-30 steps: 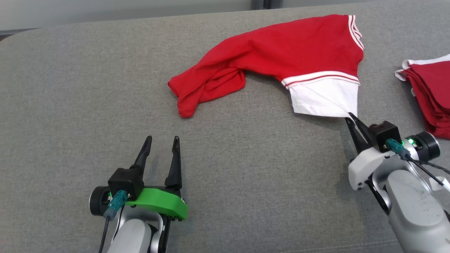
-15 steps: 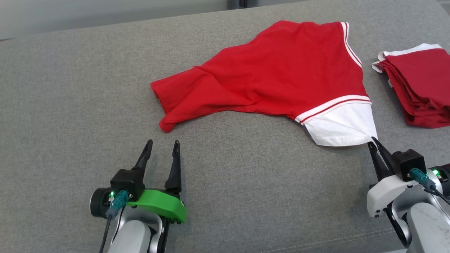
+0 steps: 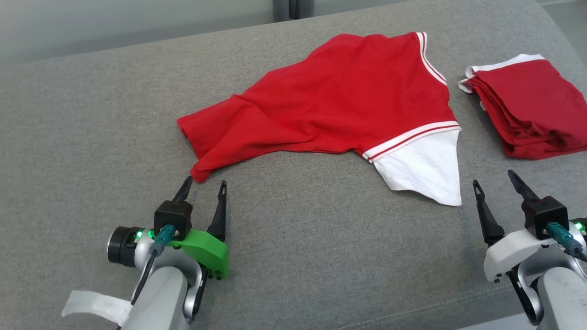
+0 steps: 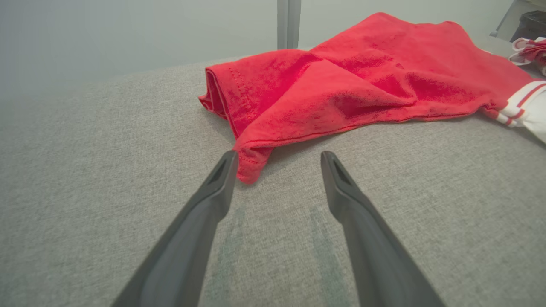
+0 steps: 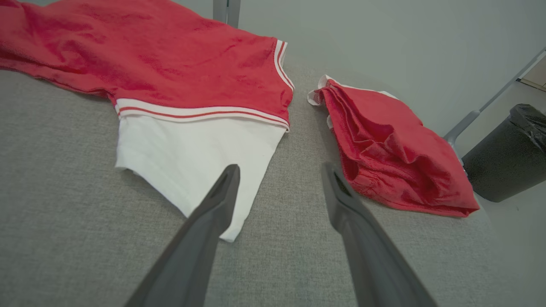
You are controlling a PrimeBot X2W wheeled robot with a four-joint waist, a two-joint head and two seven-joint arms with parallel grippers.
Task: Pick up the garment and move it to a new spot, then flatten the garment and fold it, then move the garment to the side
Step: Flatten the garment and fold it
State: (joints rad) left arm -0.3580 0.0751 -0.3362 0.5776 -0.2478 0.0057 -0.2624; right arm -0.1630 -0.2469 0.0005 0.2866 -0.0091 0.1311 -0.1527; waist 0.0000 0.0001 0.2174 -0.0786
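- On the grey fabric surface (image 3: 91,128), in the head view, the red garment (image 3: 339,101) lies spread and rumpled from the middle toward the far edge. Its white panel (image 3: 422,169) tapers to a point toward the near right.
- Toward the right edge, a folded red pile (image 3: 527,110) sits just beside the garment, with a strip of grey between them.
- The left gripper (image 3: 205,181) sits at the near left with its fingers spread and nothing between them. Its tips are just beside the garment's lower-left red corner.
- The right gripper (image 3: 494,178) sits at the near right, fingers spread wide and empty, just to the right of the white panel's point.
- In the left wrist view, the two dark fingers stand apart, low over the grey. The garment's hemmed red corner lies at the tip of the finger on that view's left; I cannot tell whether they touch.
- In the right wrist view, the fingers are likewise parted with bare grey between them. The white point runs behind the finger on that view's left, contact unclear. The folded pile lies beyond the other finger, and a black bin (image 5: 507,157) stands off past the surface's edge.
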